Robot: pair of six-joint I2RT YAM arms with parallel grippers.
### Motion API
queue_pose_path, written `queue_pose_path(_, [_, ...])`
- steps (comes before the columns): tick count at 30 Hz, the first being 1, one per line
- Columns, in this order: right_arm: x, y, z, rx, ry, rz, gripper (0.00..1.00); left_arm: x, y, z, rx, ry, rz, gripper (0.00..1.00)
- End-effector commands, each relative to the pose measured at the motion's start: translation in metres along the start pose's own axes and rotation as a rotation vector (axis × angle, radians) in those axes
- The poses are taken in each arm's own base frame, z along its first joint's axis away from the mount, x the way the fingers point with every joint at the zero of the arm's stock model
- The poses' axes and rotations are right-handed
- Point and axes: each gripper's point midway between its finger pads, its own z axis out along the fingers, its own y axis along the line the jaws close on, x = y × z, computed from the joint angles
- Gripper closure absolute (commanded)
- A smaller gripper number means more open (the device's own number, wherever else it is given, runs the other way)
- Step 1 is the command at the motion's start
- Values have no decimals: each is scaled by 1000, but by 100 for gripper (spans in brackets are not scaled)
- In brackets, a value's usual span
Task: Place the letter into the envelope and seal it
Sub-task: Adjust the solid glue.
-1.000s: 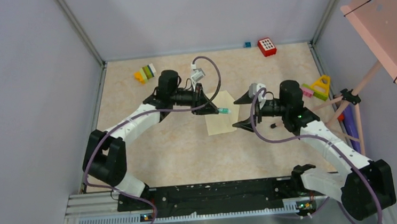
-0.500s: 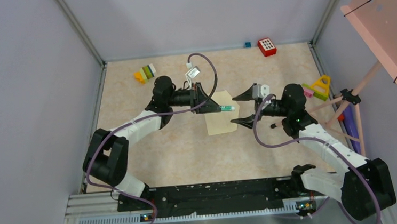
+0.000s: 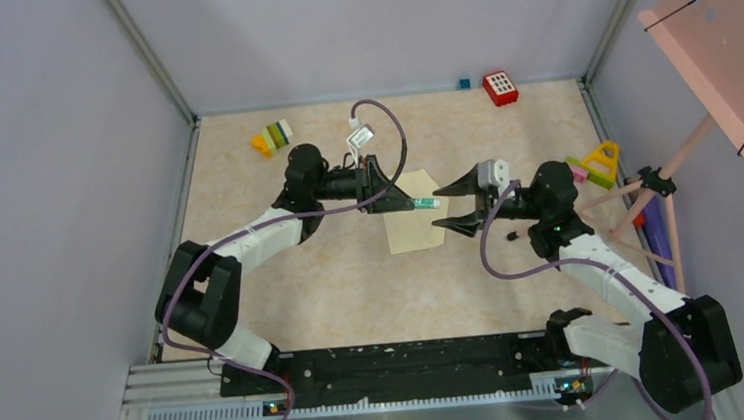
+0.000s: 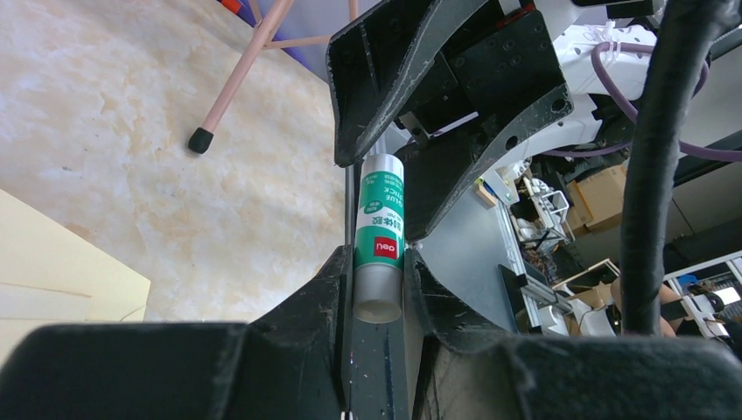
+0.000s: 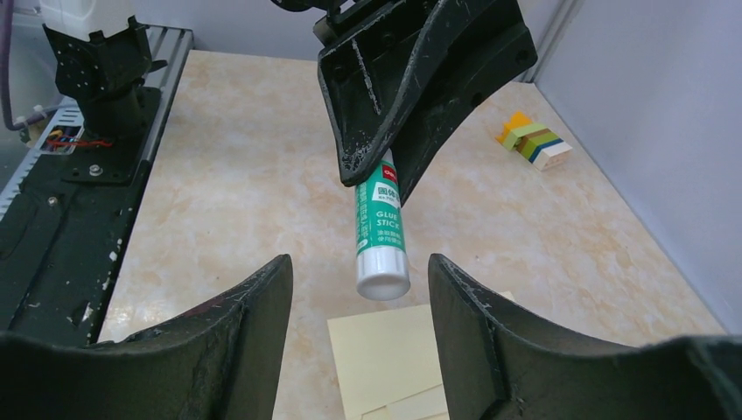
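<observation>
Near the middle of the counter (image 3: 283, 277), a little toward its far edge, the pale cream-yellow paper envelope (image 3: 412, 233) lies flat. Above it the left gripper (image 3: 405, 201) is closed on a green and white glue stick with a silver end (image 3: 426, 204), which it holds level and pointing to the right edge. The right gripper (image 3: 451, 207) faces it with the jaws wide apart. The free end of the glue stick (image 5: 381, 229) stands at their mouth, and I cannot tell if it touches a finger. Both arms hang over the envelope and cover part of it.

A stack of coloured toy blocks (image 3: 271, 138) sits near the far left corner. A red block with white dots (image 3: 500, 88) and a small blue cube (image 3: 462, 83) lie along the far edge. At the right edge a yellow triangle toy (image 3: 602, 162) is just beside the right arm, and the pale wooden legs (image 3: 685, 160) of a pink perforated board (image 3: 727, 52) stand close behind it. The near half of the counter, between the two arms, is open beige surface.
</observation>
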Motion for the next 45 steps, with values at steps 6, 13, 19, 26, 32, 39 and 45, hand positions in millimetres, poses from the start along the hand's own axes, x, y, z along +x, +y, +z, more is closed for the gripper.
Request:
queue_pose_path(6, [-6, 3, 2, -35, -30, -28, 50, -3, -1, 0, 12, -13, 34, 100])
queue_pose_path(13, [-9, 6, 2, -51, -37, -26, 59, -2, 4, 1, 5, -13, 27, 100])
queue_pose_path(19, [-6, 8, 3, -70, -35, -27, 76, -3, 3, 1, 6, -15, 27, 100])
queue_pose_path(26, [-3, 3, 4, -45, -20, -13, 84, -3, 2, 1, 8, -15, 25, 100])
queue_pose_path(32, [-3, -1, 6, -33, -4, 12, 99, -1, 3, 1, 9, -2, 21, 66])
queue_pose_path(39, [1, 1, 6, -66, 37, 29, 100, -5, 3, -2, -21, 22, 57, 23])
queue_pose_path(45, [11, 12, 5, -153, 84, 109, 100, 10, 16, -6, -83, 144, 158, 21])
